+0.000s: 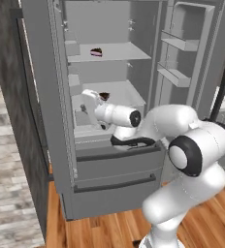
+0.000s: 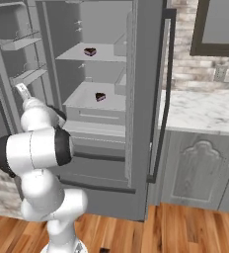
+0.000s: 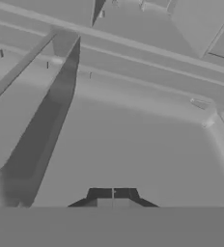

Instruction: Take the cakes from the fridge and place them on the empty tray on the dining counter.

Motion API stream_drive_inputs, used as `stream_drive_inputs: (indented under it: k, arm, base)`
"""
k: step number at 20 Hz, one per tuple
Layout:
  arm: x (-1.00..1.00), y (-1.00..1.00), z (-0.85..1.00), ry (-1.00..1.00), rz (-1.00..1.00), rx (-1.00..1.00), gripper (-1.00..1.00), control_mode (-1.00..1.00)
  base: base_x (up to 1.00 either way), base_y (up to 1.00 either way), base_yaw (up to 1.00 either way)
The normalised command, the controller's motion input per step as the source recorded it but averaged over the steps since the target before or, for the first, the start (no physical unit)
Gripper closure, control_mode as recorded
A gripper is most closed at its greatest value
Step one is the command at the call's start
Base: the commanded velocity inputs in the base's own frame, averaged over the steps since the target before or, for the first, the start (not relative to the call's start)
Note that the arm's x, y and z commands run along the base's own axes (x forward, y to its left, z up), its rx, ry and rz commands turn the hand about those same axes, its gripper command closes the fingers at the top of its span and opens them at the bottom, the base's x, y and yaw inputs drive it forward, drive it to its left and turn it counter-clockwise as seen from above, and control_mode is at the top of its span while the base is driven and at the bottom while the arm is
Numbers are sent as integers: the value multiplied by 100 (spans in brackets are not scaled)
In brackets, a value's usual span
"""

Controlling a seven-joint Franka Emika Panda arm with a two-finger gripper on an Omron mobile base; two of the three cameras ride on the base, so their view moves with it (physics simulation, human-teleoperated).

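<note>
In front of the open fridge (image 1: 109,160), the white arm holds its gripper (image 3: 113,194) at the height of the middle shelf (image 1: 129,92), where the nearer of the 2 cakes (image 1: 104,96) sits. Seen from the left base camera, that dark-brown wedge lies just beyond and slightly right of the wrist, partly hidden by it, near the shelf's middle. From the right base camera the same slice (image 2: 100,97) rests well inside the compartment, clear of the walls, with the arm low at the left of the doorway. The second cake (image 1: 96,52) stands on the shelf above (image 1: 134,53), further back and higher than the hand. The hand camera looks along the 2 dark fingertips, which meet with no gap between them and nothing held, onto pale grey fridge lining; neither slice appears ahead of them, so the tool seems aimed past or beside the lower wedge rather than at it. Judged from these pictures, the coming move turns on that offset: the lower slice is the closer target, lying to the side of the gripper's line, and the jaws would have to part and the hand swing toward it before any grasp. Which way the wedge's point faces is too small to tell.
</note>
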Motion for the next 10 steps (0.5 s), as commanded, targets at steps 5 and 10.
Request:
stream_drive_inputs:
  k: [5,10]
  arm:
    - [18,-96,51,-1,-22,-48,100,-100]
    - [25,-66,71,-2,-24,-61,100,-100]
  base:
    - [0,0,0]
    - [0,0,0]
